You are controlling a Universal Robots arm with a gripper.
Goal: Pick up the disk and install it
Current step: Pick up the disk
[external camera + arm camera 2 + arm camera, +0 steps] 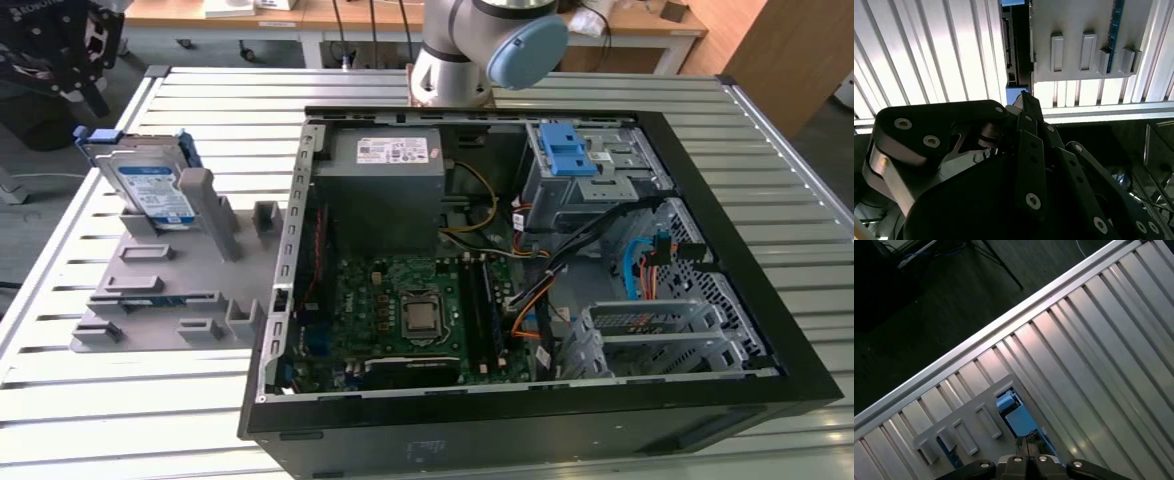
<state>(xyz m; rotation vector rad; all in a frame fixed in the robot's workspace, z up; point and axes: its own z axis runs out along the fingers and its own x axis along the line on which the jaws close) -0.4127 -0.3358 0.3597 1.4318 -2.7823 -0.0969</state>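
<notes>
Disk (144, 190) standing on edge in grey holder (160, 290) on table (80, 400), at 9 o'clock from open computer case (747, 300). Likely dense, rigid, shock-sensitive, with slippery metal faces. Blue carrier frame (88, 135) looking like safest hold. End effector (1027, 442) hovering over disk, fingers appearing pressed together, pinching nothing. Arm (467, 50) rising at table's 12 o'clock, wrist reaching toward 10 o'clock.

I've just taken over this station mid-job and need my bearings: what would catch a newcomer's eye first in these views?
The open computer case dominates the middle of the exterior view, with its motherboard exposed. At that view's left, the disk stands upright in a grey holder on the slatted table. In the first wrist view the gripper, fingers together and holding nothing, points at the disk from a distance.
</notes>
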